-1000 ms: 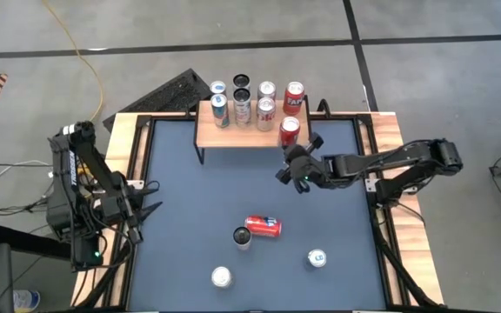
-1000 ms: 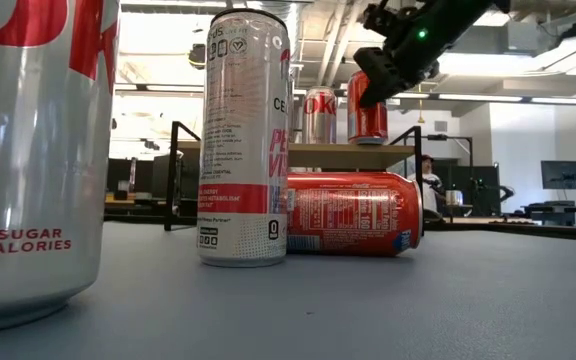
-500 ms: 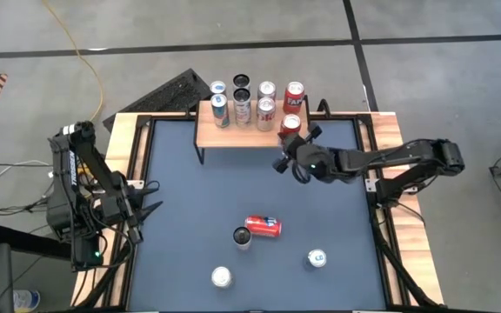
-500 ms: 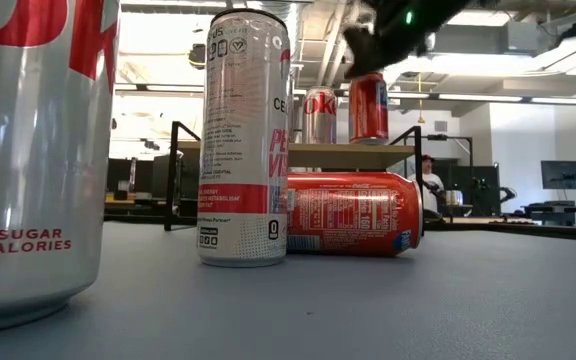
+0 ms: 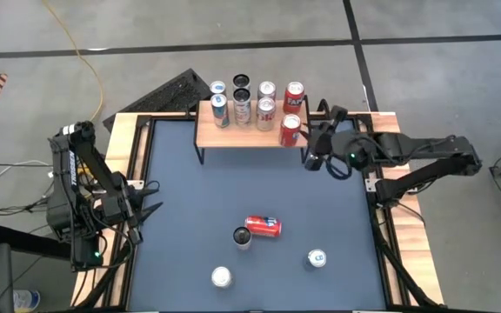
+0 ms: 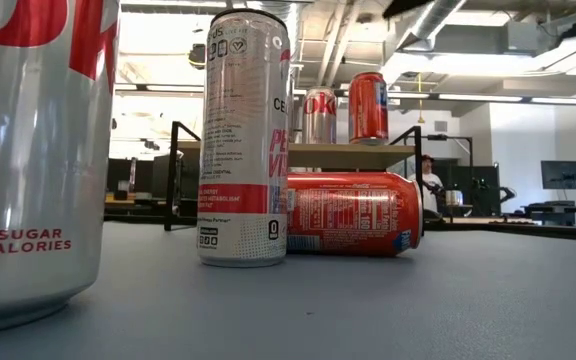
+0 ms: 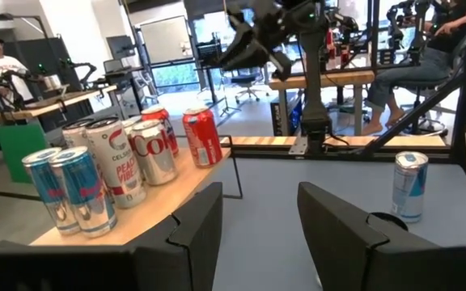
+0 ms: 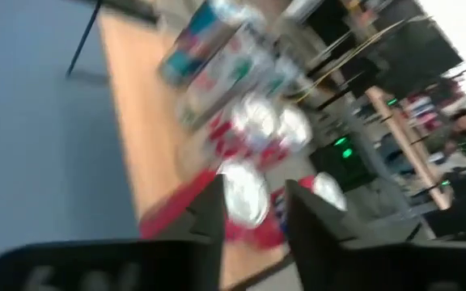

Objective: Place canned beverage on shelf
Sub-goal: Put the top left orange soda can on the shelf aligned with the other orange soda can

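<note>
The red can (image 5: 290,130) stands upright on the shelf (image 5: 233,135), at its corner toward 4 o'clock, in front of the other cans there. The right gripper (image 5: 314,149) is just beside this can, at 3 o'clock of it, and its fingers stand slightly apart with nothing between them, so the can seems free. I judge that this placing step is nearly finished. The next move calls for a careful move in to the red can on the shelf, to adjust it. Then one of the cans on the table, for example the lying red can (image 5: 263,226), could be fetched. The left gripper (image 5: 150,198) waits at 9 o'clock of the table, its fingers partly open and empty.
</note>
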### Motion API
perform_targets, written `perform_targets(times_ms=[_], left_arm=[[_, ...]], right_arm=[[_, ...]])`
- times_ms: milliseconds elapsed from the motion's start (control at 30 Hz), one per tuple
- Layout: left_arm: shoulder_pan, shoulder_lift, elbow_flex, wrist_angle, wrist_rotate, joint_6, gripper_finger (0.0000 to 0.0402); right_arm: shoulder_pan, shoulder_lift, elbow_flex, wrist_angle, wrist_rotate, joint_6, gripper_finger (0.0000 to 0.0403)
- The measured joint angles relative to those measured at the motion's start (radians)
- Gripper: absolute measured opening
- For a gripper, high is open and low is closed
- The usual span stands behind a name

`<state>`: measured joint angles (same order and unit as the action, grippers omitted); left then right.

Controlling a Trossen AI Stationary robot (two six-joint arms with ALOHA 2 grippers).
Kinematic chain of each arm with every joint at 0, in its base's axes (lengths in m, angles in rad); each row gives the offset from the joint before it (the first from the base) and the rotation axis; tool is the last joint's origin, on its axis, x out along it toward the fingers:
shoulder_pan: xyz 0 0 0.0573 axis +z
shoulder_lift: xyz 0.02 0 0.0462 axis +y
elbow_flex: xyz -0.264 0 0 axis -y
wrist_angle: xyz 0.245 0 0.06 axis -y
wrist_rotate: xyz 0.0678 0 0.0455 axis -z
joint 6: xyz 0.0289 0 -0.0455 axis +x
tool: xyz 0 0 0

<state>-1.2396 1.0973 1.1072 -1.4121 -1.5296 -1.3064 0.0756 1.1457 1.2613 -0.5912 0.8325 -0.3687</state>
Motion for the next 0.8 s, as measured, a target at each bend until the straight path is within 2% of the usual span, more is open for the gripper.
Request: perform_targets(times_ms=[100, 233, 333, 433, 567, 733, 800], left_arm=[[0.000, 0.000, 0.000, 0.006, 0.000, 0.000, 0.0153], [0.000, 0.000, 0.000, 0.016, 0.001, 0.000, 0.0153], [0.000, 0.000, 0.000, 0.020, 0.002, 0.000, 0.0153], [0.000, 0.000, 0.000, 0.024, 0.002, 0.000, 0.0153], [0.000, 0.000, 0.000, 0.029, 0.004, 0.000, 0.0153], [0.000, 0.000, 0.000, 0.039, 0.007, 0.000, 0.0153], [0.000, 0.000, 0.001, 0.039, 0.011, 0.000, 0.0153]], right_arm=[[-0.037, 0.010, 0.002, -0.081, -0.054, 0.018, 0.0153], [-0.072, 0.058, 0.002, -0.075, -0.107, 0.013, 0.0250], [-0.091, 0.098, 0.002, -0.048, -0.119, -0.042, 0.0297], [-0.130, 0.133, 0.012, -0.046, -0.127, -0.035, 0.0319], [-0.209, 0.176, 0.063, -0.085, -0.138, 0.011, 0.0328], [-0.309, 0.212, 0.152, -0.172, -0.374, 0.099, 0.0327], [-0.338, 0.218, 0.169, -0.200, -0.419, 0.105, 0.0327]])
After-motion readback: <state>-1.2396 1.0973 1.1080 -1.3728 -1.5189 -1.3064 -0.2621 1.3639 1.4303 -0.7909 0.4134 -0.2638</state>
